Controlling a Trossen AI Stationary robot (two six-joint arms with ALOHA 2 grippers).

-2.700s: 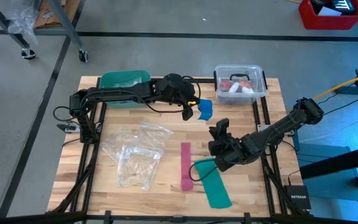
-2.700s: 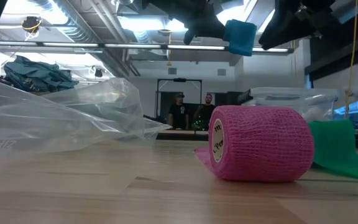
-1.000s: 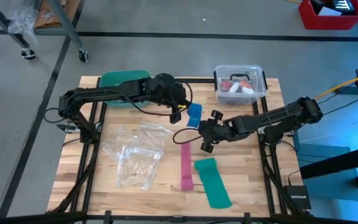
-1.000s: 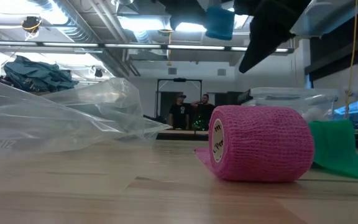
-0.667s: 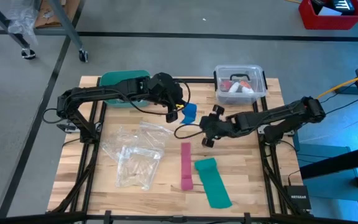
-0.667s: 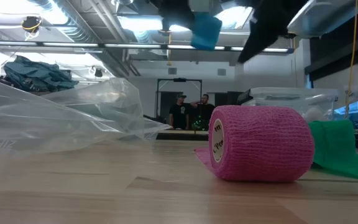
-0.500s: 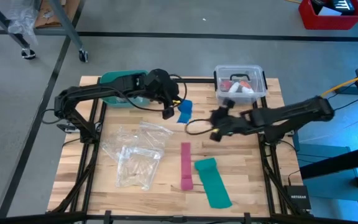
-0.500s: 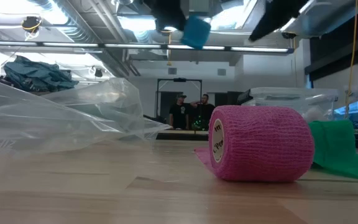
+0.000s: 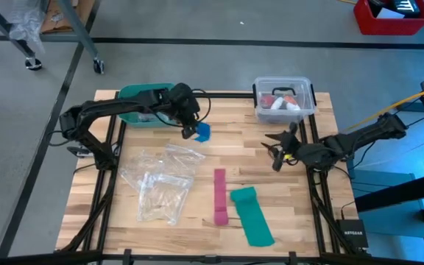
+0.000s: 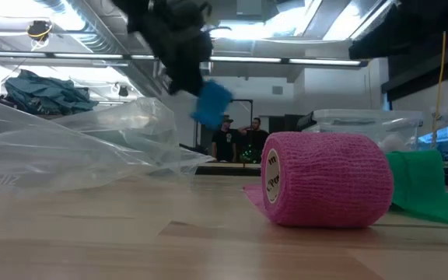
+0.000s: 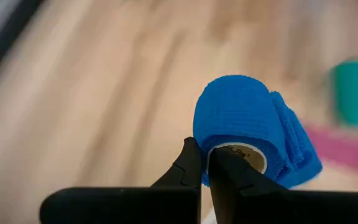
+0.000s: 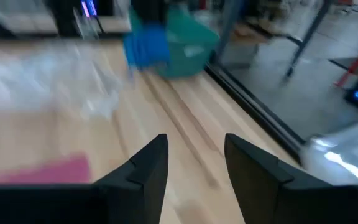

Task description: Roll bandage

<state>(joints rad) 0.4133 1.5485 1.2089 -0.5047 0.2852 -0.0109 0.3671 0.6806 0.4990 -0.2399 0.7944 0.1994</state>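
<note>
The bandage is a small bright blue roll (image 9: 202, 132) with a short loose flap (image 11: 294, 143). My left gripper (image 9: 191, 129) is shut on it above the table's far left part, near the teal bin (image 9: 142, 96). In the low view the roll (image 10: 211, 103) hangs clear of the wood. My right gripper (image 9: 274, 152) is open and empty over the table's right side; its wrist view (image 12: 194, 155) shows the roll (image 12: 145, 45) far off. My left gripper pinches the blue roll at the rim of its open end (image 11: 211, 144), beside the cardboard core (image 11: 241, 154), between fingers that are almost together. One finger (image 11: 229, 174) covers part of the core's mouth. The roll sticks out beyond the fingertips, lifted clear of the table.
A pink strip with a rolled end (image 9: 220, 195) (image 10: 325, 179) and a wider teal-green strip (image 9: 251, 213) lie at the near middle. Clear plastic bags (image 9: 160, 180) lie at the left. A clear lidded box (image 9: 284, 99) stands at the far right.
My left gripper has carried the blue roll toward the table's left edge and downward, still clear of the wood. My right gripper has drawn back from the roll toward the table's right edge.
</note>
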